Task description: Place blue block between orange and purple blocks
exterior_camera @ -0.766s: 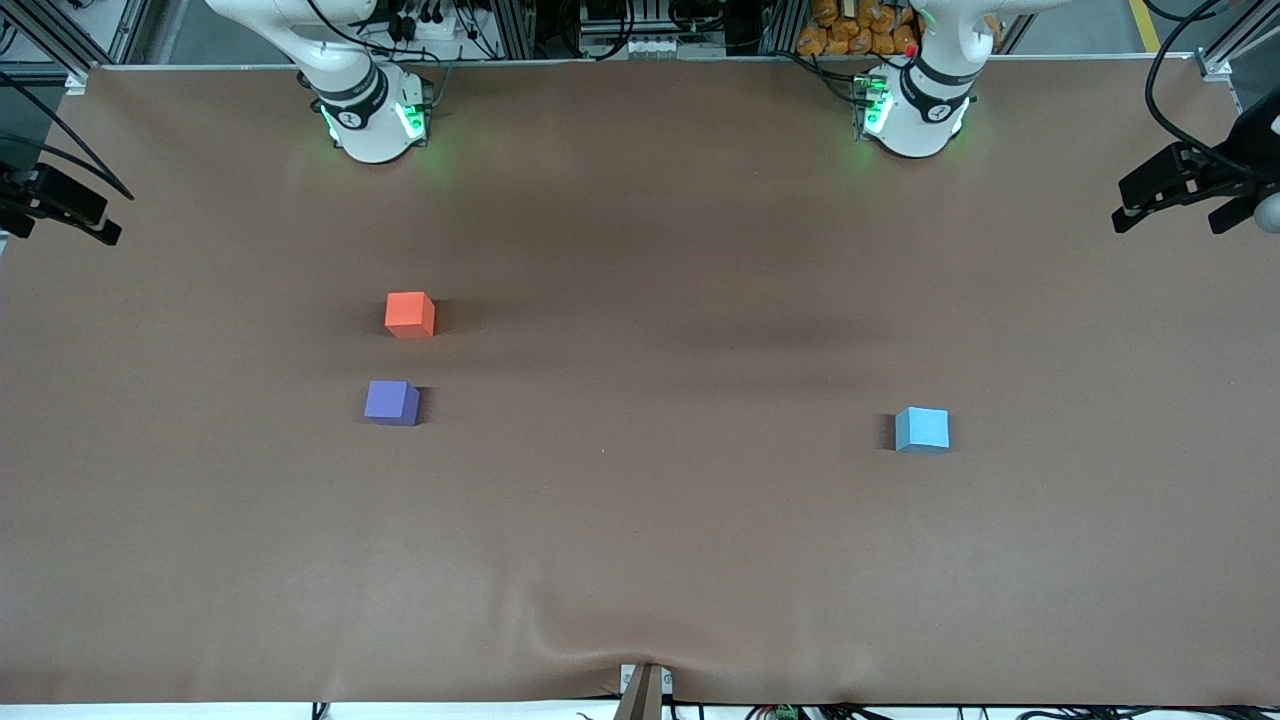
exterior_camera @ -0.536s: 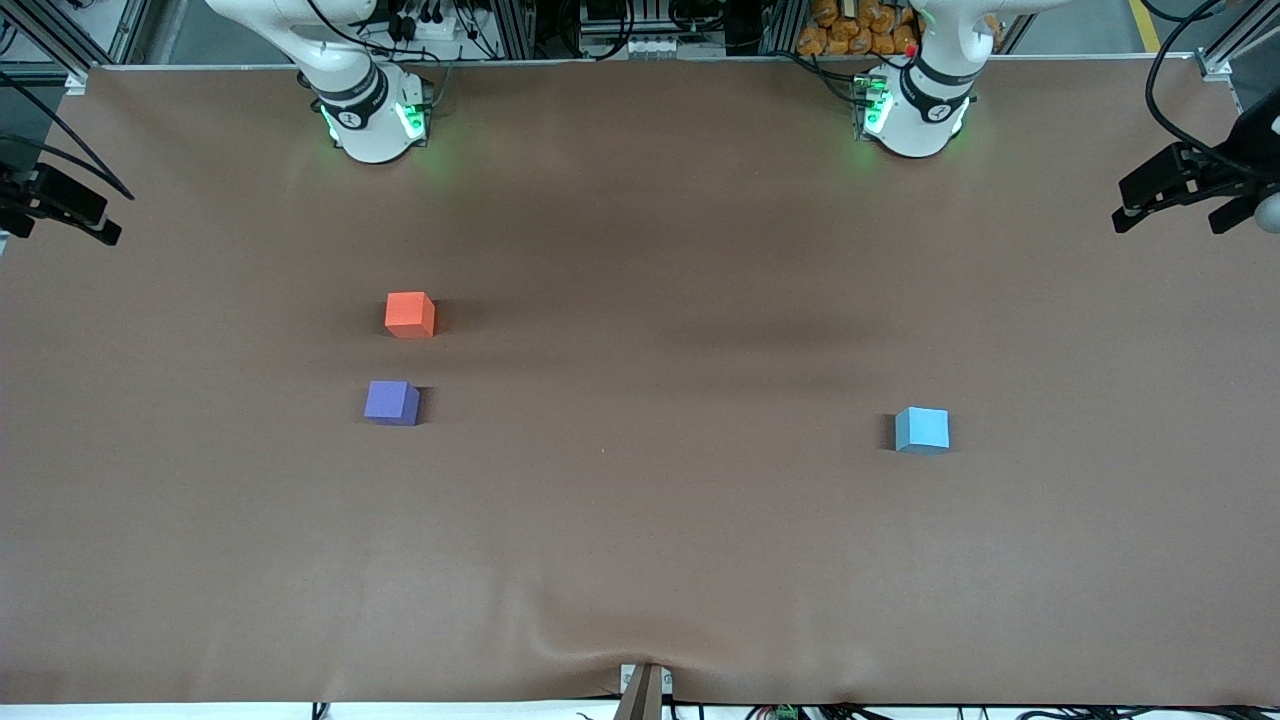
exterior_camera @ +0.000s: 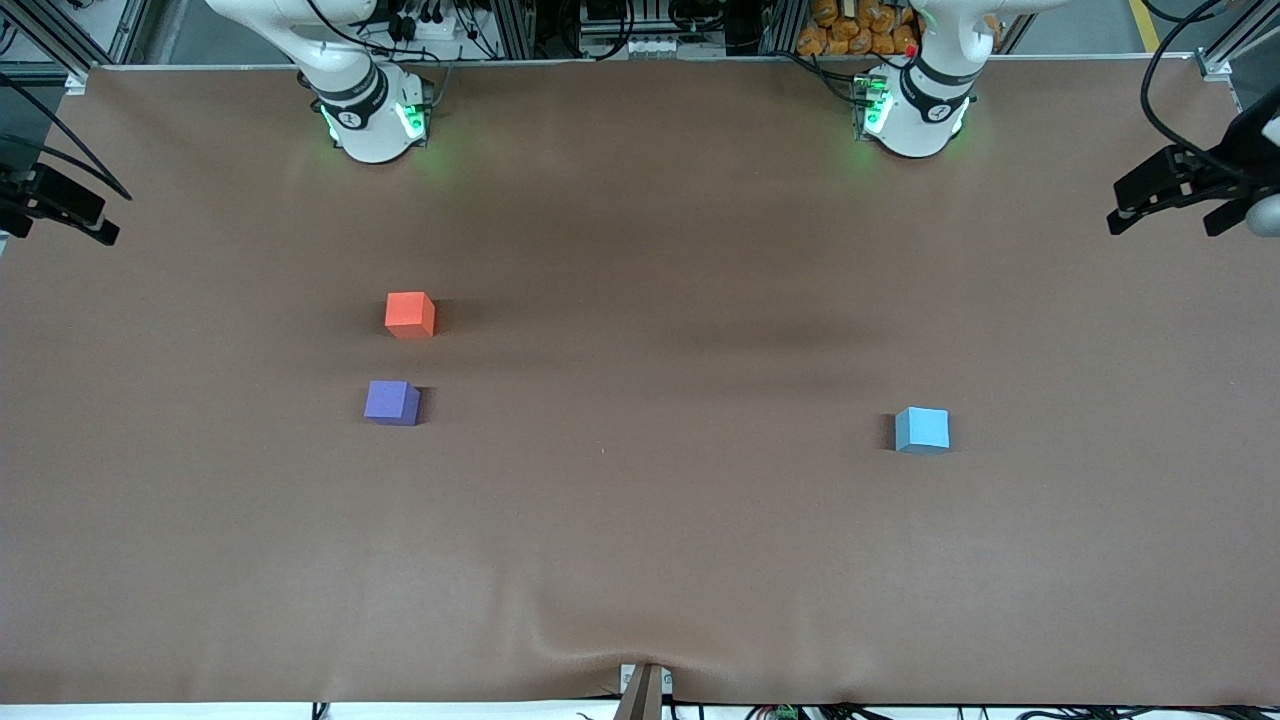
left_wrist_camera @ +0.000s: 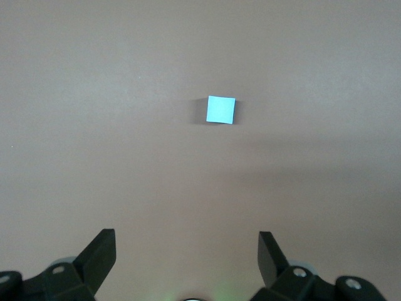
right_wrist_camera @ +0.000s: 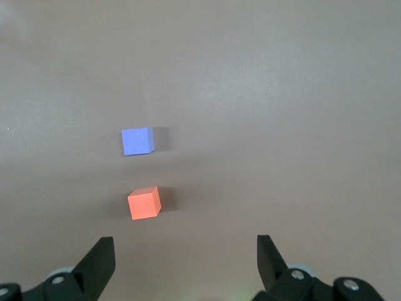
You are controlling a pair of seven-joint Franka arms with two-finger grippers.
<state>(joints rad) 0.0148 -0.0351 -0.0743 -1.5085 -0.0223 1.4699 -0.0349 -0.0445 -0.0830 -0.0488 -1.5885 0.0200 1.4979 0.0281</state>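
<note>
Barely shifted since a moment ago: left gripper [left_wrist_camera: 187, 251] and right gripper [right_wrist_camera: 185, 251] spread wide, empty, high over the table; blue block [exterior_camera: 922, 430] untouched, task unstarted

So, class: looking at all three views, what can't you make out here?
- Right tool: front view, cut off by the picture's edge.
- Left tool: front view, partly cut off likewise.
- Both arms' upper links: front view, cut off at the top.
- Blue block: left wrist view shows only its top face.

Matte blue block [exterior_camera: 922, 429], orange block [exterior_camera: 409, 314], purple block [exterior_camera: 391, 402] on a brown cloth-like table [exterior_camera: 640, 520].
</note>
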